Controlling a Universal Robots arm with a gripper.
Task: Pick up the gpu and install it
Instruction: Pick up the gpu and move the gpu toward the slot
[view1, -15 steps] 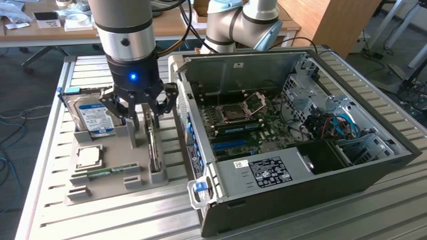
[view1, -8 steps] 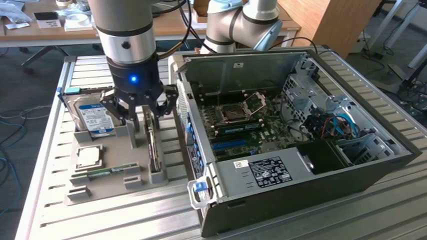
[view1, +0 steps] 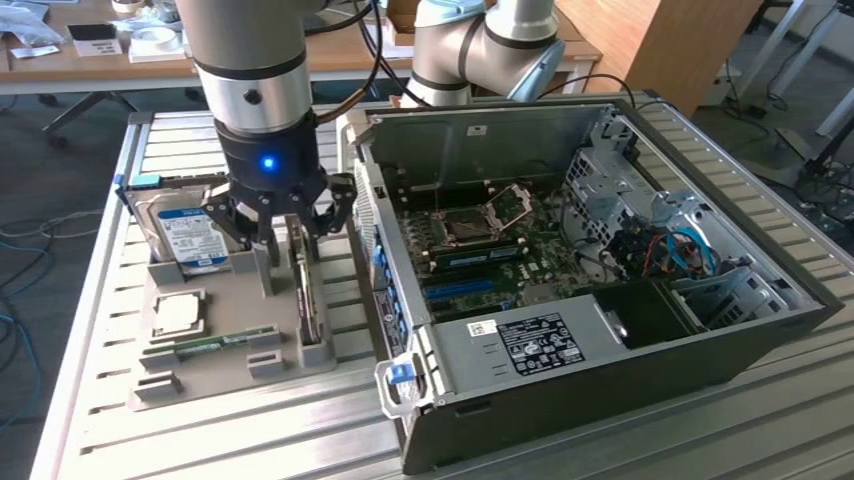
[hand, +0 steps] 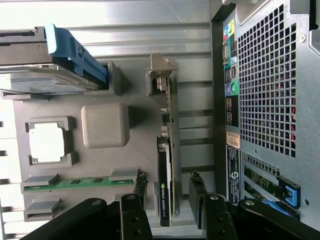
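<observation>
Jaws spread apart on either side of the graphics card (hand: 166, 180), not gripping it. I see the card standing on edge in the grey holder (view1: 234, 300) on the worktop (view1: 94, 400), beside the open computer case (view1: 747, 350).

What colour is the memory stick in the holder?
Green; the memory stick shows best in the wrist view.

Slatted alu table (view1: 200, 440) — grey parts tray (view1: 240, 288) & open PC case (view1: 641, 392).

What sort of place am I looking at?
Probably a robotics lab or workshop: an open computer case on a slatted metal table, a grey parts fixture holding the gpu, and a desk behind.
</observation>
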